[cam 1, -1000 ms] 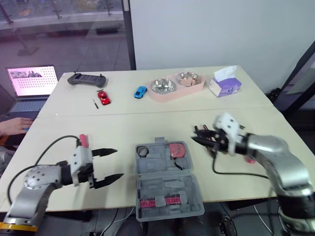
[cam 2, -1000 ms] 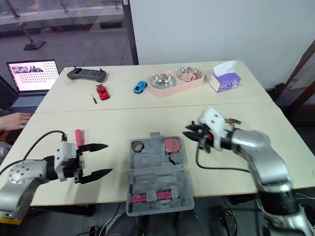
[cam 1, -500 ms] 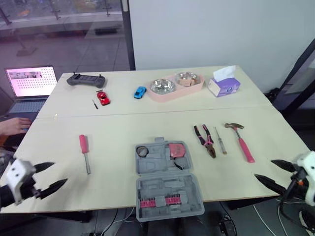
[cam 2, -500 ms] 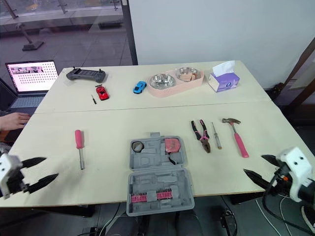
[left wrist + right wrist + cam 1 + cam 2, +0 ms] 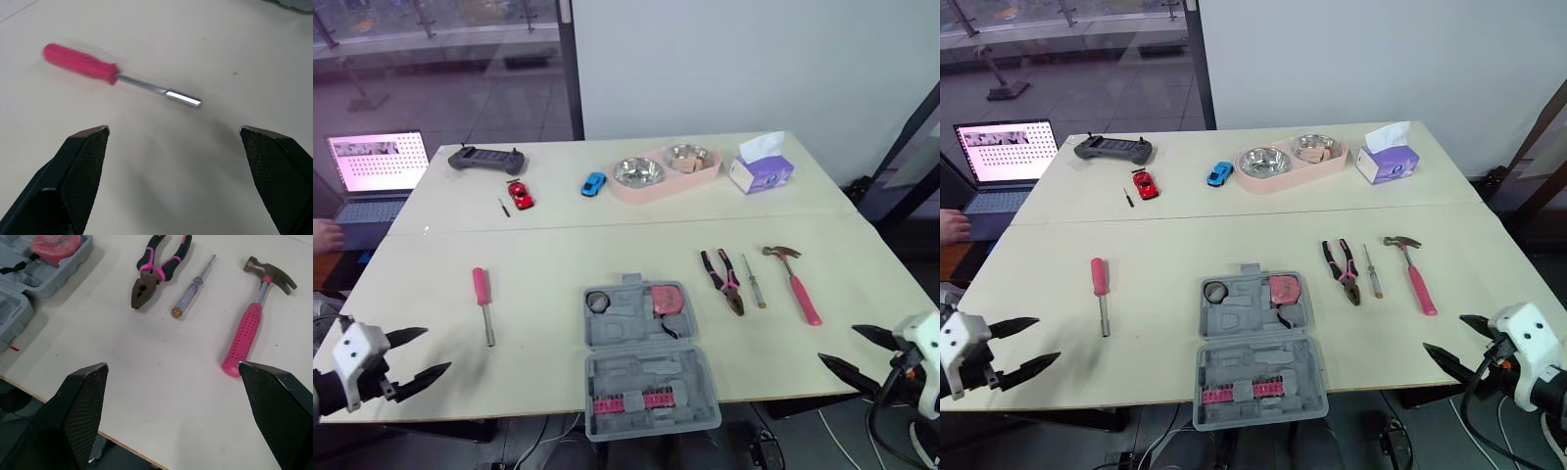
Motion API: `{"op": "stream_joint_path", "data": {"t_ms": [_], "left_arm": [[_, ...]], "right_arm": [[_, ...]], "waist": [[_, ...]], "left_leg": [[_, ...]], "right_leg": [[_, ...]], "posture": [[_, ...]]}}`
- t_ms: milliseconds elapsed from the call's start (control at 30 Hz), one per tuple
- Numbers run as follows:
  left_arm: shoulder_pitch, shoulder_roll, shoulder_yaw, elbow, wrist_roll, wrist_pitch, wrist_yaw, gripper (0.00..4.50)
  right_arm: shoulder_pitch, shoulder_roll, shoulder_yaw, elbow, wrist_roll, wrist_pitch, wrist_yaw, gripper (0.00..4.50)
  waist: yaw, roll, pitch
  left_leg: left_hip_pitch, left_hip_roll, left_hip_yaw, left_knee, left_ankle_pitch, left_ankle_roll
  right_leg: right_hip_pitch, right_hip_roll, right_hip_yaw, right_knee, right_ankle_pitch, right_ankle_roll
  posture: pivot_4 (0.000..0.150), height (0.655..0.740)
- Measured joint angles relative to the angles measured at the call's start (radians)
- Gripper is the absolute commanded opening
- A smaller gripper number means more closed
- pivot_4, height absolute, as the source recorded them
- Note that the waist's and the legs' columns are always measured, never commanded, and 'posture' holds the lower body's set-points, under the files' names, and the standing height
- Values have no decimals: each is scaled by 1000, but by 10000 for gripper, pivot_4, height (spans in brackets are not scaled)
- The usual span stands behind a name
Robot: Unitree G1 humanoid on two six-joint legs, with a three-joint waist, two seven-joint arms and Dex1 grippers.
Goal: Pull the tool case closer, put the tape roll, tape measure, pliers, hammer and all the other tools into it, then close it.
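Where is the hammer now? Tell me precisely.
In the left eye view the hammer lies flat on the right side of the table, just right of the small screwdriver and pliers, pink handle pointing toward the near edge.

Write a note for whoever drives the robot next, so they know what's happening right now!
Left gripper: jaws open, empty, at the front left of the table. Right gripper: jaws open, empty, front right.
Tool case lies open at the front edge; tape roll and tape measure sit inside.
Left to pack: pink screwdriver, pliers, small screwdriver, hammer. Then close the case.
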Motion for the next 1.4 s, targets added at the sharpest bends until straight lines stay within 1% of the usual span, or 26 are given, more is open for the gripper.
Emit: {"op": "stream_joint_path", "data": {"t_ms": [100,200,300,433,500,600,733,867,933,1067,1167,1233,1300,1400], "left_arm": [[18,-46,-69,-151,-3,29,-6,45000],[44,-85,-143,-343,-24,98,12,45000],[53,-92,-189,-498,-46,171,34,45000],[20,-99,-240,-603,-47,219,51,45000],[1,-104,-257,-620,-47,237,56,45000],[-36,-112,-285,-634,-47,253,67,45000],[-54,-122,-305,-654,-46,266,77,45000],[-56,-126,-308,-669,-46,271,84,45000],[-58,-135,-320,-688,-46,287,101,45000],[-65,-156,-368,-734,-42,315,142,45000],[-67,-156,-375,-756,-42,333,166,45000],[-67,-156,-375,-767,-41,338,174,45000],[-67,-154,-375,-770,-42,346,182,45000],[-65,-145,-373,-770,-42,348,185,45000]], "right_arm": [[-23,63,71,-139,9,92,-121,44637],[-122,152,165,-244,-1,267,-334,44637],[-225,218,278,-298,-27,419,-501,44637],[-365,313,461,-292,-88,548,-675,44637],[-417,354,515,-266,-115,582,-738,44637],[-518,411,566,-164,-171,610,-825,44637],[-591,460,584,-42,-219,608,-895,44637],[-607,459,587,43,-252,576,-914,44637],[-627,458,585,114,-261,547,-913,44637],[-689,458,568,221,-257,505,-888,44637],[-728,459,556,281,-250,481,-876,44637],[-747,461,547,309,-246,476,-874,39228],[-756,468,545,319,-245,476,-876,31653],[-756,475,543,323,-246,475,-882,15780]], "waist": [[0,-1,0],[-1,-1,0],[0,-1,0],[0,1,0],[0,1,0],[0,1,0],[-1,1,0],[-2,2,0],[-3,2,0],[-5,1,0],[-8,1,0],[-8,1,0],[-8,1,0],[-6,1,0]], "left_leg": [[0,0,0,0,0,0],[-1,0,0,0,0,0],[-3,0,0,0,0,0],[-4,0,0,0,2,3],[-4,0,0,0,2,3],[-4,-1,0,0,2,3],[-4,-1,0,0,2,3],[-4,-1,0,0,3,3],[-3,-1,0,0,3,3],[0,0,0,0,3,3],[0,0,0,0,3,3],[0,0,0,0,3,3],[0,0,0,0,3,3],[0,0,0,0,3,3]], "right_leg": [[0,0,0,0,0,0],[-1,0,1,0,0,0],[-4,0,1,1,0,0],[-7,1,0,1,1,-1],[-7,2,0,1,1,-1],[-8,2,0,1,1,-1],[-8,3,0,2,1,-1],[-7,5,0,2,1,-1],[-6,6,0,2,1,-1],[-4,7,0,2,1,-1],[-4,7,0,3,1,-1],[-4,7,1,3,1,-1],[-3,7,1,3,1,-1],[-3,7,1,3,1,-1]], "posture": [[1500,7400],[1500,7400],[1500,7400],[1500,7400],[1500,7400],[1500,7400],[1500,7400],[1500,7400],[1500,7400],[1500,7400],[1500,7400],[1500,7400],[1500,7400],[1500,7400]]}}
